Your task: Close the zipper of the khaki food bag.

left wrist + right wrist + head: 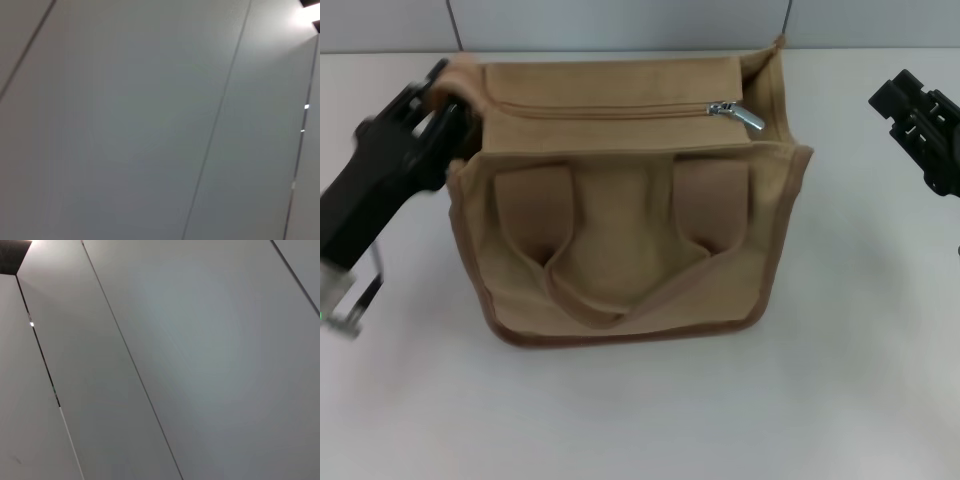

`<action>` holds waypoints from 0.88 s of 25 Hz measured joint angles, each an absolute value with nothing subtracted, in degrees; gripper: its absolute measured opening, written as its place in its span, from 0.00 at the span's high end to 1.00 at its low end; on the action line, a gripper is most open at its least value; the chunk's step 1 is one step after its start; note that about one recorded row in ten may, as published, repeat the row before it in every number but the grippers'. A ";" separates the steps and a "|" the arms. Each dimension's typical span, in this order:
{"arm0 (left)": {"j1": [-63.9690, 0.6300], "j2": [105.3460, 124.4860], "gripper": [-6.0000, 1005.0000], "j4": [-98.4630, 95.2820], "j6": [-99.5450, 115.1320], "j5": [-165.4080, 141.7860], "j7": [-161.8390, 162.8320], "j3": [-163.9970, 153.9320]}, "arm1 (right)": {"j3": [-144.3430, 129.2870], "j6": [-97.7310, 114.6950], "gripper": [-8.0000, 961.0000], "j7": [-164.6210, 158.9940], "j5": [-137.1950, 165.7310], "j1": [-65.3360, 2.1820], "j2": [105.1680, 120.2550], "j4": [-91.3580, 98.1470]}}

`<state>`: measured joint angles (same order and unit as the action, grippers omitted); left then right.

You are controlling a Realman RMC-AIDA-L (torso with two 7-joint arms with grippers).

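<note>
A plain white tabletop (620, 410) fills most of the head view, smooth and evenly lit. Behind its far edge stands a pale grey wall (620, 22) of flat panels, split by thin dark vertical seams (451, 22). Both wrist views show only large grey-white panels (130, 120) crossed by narrow dark joint lines (130, 360), with a bright patch of light (306, 17) in one corner beside a small dark area, and tiny glints along one joint.

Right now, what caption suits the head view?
Left gripper at the khaki food bag's left corner, zipper pull far right, right gripper apart.
</note>
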<state>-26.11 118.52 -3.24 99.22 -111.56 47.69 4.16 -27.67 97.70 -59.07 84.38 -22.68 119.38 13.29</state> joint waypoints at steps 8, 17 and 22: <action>-15.06 118.28 0.59 -8.03 103.00 -112.06 47.46 3.10 | -28.16 98.79 0.57 -55.28 84.79 -22.65 119.33 13.39; -6.91 115.24 0.28 -18.95 114.53 -113.11 43.88 -10.82 | -30.31 105.25 0.57 -46.52 85.33 -23.78 119.33 13.80; -7.98 115.11 0.23 -21.97 114.24 -113.23 40.98 -22.13 | -40.12 107.70 0.45 -45.73 92.35 -25.69 119.21 16.54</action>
<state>-7.98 115.11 -21.97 114.24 -113.23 40.98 -22.13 -40.12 107.70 -45.73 92.35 -25.69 119.21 16.54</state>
